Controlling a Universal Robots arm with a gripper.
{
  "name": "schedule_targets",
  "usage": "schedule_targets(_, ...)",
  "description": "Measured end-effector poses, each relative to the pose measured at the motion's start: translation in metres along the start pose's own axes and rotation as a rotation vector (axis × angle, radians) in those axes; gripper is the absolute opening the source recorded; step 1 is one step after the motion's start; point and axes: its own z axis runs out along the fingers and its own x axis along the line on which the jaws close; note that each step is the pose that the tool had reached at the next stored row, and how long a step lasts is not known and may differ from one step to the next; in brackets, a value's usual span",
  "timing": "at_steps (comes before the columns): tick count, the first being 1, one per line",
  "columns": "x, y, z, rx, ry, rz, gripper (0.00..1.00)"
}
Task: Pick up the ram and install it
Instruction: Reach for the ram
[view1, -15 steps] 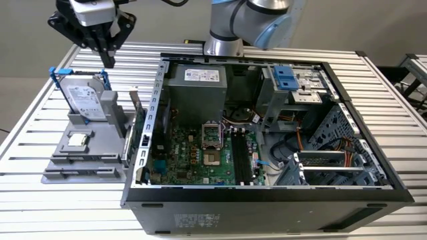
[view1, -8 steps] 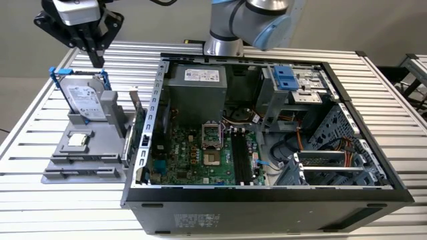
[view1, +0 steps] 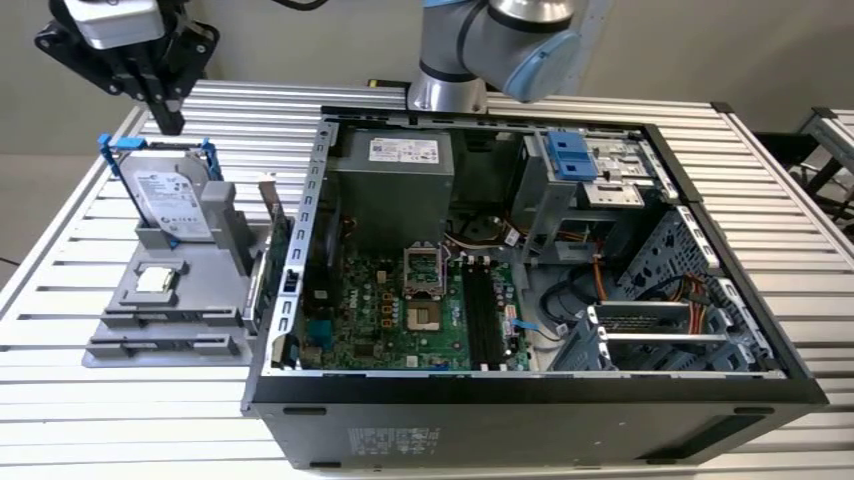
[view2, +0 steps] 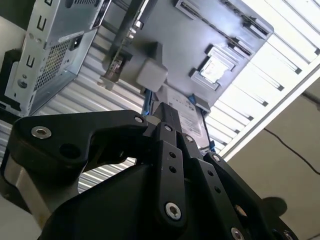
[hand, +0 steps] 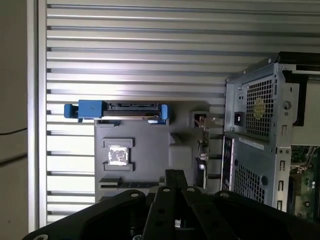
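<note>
Scene: an open black tower computer case (view1: 534, 405) lies on its side on a slatted metal table (view1: 120, 420), its green motherboard (view1: 380, 310) exposed.
Parts stand: a grey plastic holder (view1: 200, 275) sits just beside the case, on the exterior view's left.
Gripper: the black robot gripper (view1: 170, 122) hangs above the holder's far end, touching nothing. Its jaws are drawn together and grip nothing.
Ram: the thin dark memory stick (view1: 174, 320) appears as a narrow strip seen edge-on in a front slot of the holder, well apart from the gripper.
Hard drive: a silver hard drive with blue rails (view1: 171, 200) stands upright at the back of the holder.
Processor: a small square silver chip (view1: 158, 280) lies flat between the drive and the ram.
Card: a wider card with a metal bracket (view1: 271, 205) stands at the holder's edge nearest the case.
Writing: white printed labels sit on the drive's face and on the grey power supply box (view1: 394, 175) inside the case.
</note>
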Motion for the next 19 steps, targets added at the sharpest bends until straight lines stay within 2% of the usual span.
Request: schedule_targets(19,0.0511,0.0005,-0.0008,-0.0004,0.0003,-0.009,0.0)
